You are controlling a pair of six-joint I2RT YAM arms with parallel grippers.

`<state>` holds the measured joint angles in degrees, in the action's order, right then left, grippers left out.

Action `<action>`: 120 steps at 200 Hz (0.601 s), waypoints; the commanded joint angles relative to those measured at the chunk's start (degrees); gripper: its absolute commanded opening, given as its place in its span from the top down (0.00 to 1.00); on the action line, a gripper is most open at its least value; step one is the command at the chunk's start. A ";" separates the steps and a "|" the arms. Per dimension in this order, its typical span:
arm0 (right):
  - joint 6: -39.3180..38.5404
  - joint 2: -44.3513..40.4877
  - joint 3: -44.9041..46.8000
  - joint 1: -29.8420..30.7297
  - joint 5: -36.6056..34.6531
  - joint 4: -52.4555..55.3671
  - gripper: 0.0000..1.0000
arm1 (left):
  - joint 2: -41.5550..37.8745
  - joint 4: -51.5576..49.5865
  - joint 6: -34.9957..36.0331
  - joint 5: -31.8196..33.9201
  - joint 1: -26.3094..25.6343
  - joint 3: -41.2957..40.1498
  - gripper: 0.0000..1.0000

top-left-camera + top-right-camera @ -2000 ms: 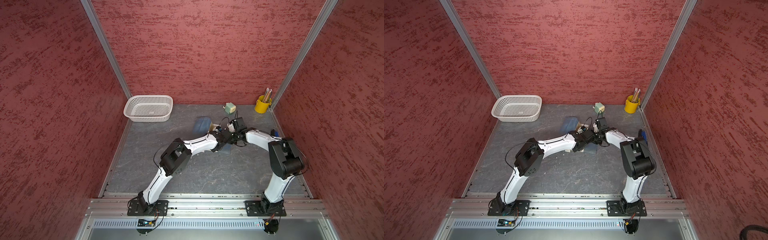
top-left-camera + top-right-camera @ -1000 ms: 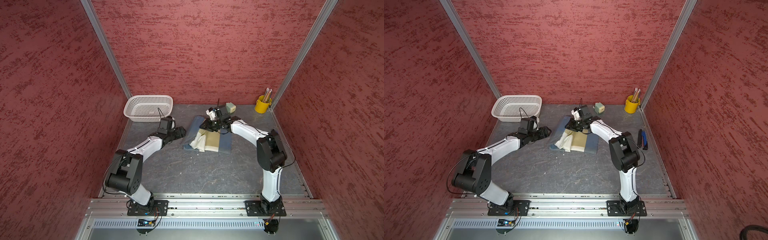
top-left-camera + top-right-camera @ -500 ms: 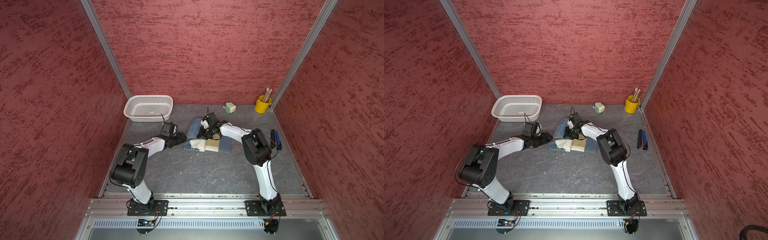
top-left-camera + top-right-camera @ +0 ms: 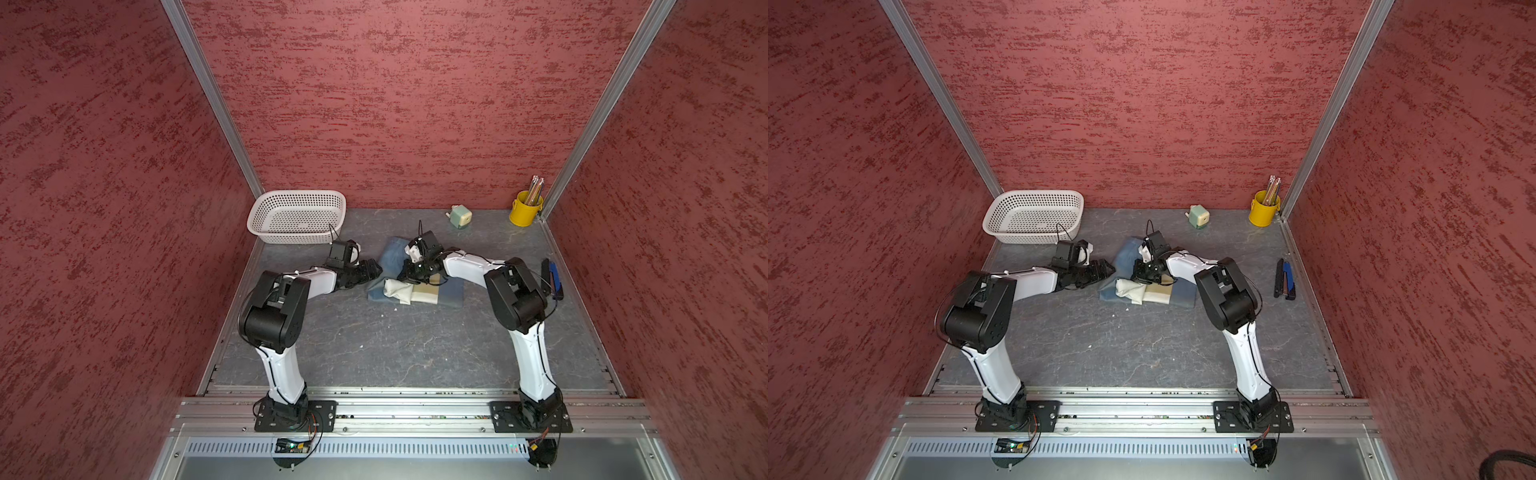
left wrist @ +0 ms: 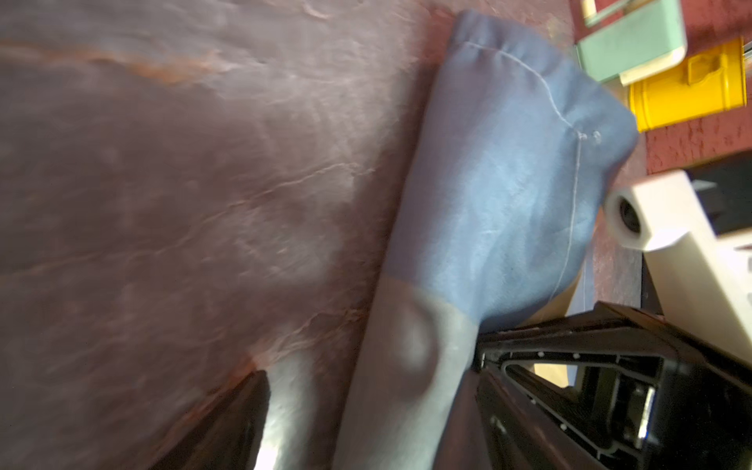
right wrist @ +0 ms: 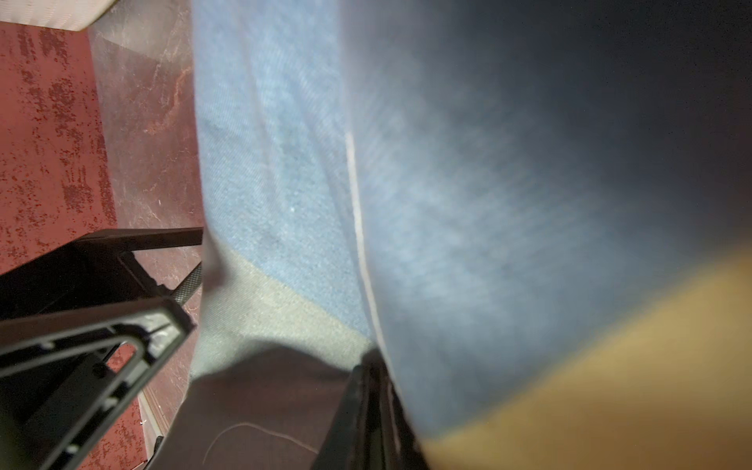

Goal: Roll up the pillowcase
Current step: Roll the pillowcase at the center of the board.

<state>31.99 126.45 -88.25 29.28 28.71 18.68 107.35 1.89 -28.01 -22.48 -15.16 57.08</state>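
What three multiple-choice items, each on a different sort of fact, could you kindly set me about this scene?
1. Where does the white perforated plastic basket stand? A) the grey stone-patterned table's far left corner B) its near right corner C) on the cloth
2. What colour is the small metal cup holding pencils? A) green B) yellow C) white
3. How is the left pincer beside the blue-tan-white patchwork fabric pillowcase? A) shut tight B) out of sight C) open, straddling a fold
1 A: both top views show it in that corner. 2 B: its body is plainly yellow. 3 C: the left wrist view shows its jaws apart with cloth between.
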 commanded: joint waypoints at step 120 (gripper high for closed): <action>-3.77 -16.85 10.26 -7.16 -10.94 6.95 0.54 | -4.02 -21.61 4.19 23.37 -3.66 5.81 1.00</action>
<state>31.53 113.49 -79.29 25.82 25.89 19.27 106.21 -5.30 -28.69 -14.11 -17.23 57.56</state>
